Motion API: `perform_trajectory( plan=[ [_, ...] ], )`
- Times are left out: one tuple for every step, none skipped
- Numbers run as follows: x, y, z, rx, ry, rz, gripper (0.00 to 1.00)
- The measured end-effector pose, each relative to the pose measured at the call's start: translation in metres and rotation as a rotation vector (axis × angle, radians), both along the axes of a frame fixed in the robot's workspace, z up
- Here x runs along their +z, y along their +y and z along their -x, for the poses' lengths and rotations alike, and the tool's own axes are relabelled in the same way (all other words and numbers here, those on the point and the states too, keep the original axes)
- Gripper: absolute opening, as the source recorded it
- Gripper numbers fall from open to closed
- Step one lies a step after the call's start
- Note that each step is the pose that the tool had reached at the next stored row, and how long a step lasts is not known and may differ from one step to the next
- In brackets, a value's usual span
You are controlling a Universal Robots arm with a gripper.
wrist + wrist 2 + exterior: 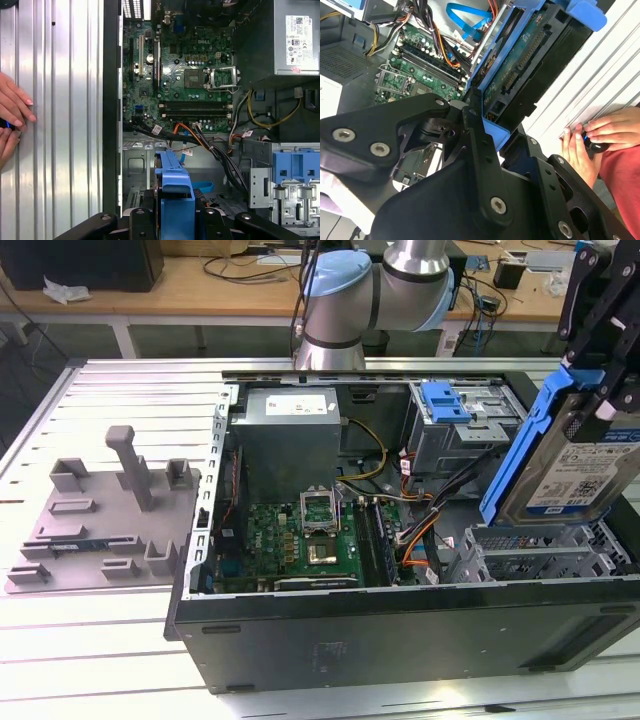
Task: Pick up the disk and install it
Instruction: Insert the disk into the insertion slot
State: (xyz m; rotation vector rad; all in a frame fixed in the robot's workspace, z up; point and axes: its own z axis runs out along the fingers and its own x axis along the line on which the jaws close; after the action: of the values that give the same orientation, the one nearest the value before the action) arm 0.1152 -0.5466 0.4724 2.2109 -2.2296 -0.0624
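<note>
Disk (575,465) hangs clamped by its blue rail frame in the gripper (603,390). It is tilted edge-down just above the drive bay (540,555) at the near corner of the computer case (400,630), apparently aligned for insertion. Beyond lies the motherboard (300,540).

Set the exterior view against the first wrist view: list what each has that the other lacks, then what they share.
Exterior view, not first wrist view: the grey fixture tray on the table beside the open computer case, and the labelled silver face of the disk. First wrist view, not exterior view: a person's hand resting on the ribbed table. Shared: the motherboard, the power supply, the blue latch, and the disk's blue rail frame, held above the case.
</note>
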Motion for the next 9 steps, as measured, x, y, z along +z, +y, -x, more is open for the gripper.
perform_trajectory(
  plan=[
    [-0.0004, 0.0000, 0.0001, 0.000, -0.0001, -0.0001, 0.37],
    [-0.0009, 0.0000, 0.0003, 0.000, -0.0001, 0.0000, 0.37],
    [-0.0013, 0.0000, 0.0004, 0.000, -0.0002, 0.0000, 0.37],
    [-0.0016, 0.0000, 0.0005, 0.000, -0.0003, 0.0000, 0.37],
    [-0.0022, 0.0000, 0.0007, 0.000, -0.0004, 0.0000, 0.37],
    [-0.0026, 0.0000, 0.0008, 0.000, -0.0005, 0.0000, 0.37],
    [-0.0034, 0.0000, 0.0010, 0.000, -0.0006, 0.0000, 0.37],
    [-0.0038, 0.0000, 0.0010, 0.000, -0.0007, 0.0000, 0.37],
    [-0.0045, 0.0000, 0.0010, 0.000, -0.0008, 0.0000, 0.37]
  ],
)
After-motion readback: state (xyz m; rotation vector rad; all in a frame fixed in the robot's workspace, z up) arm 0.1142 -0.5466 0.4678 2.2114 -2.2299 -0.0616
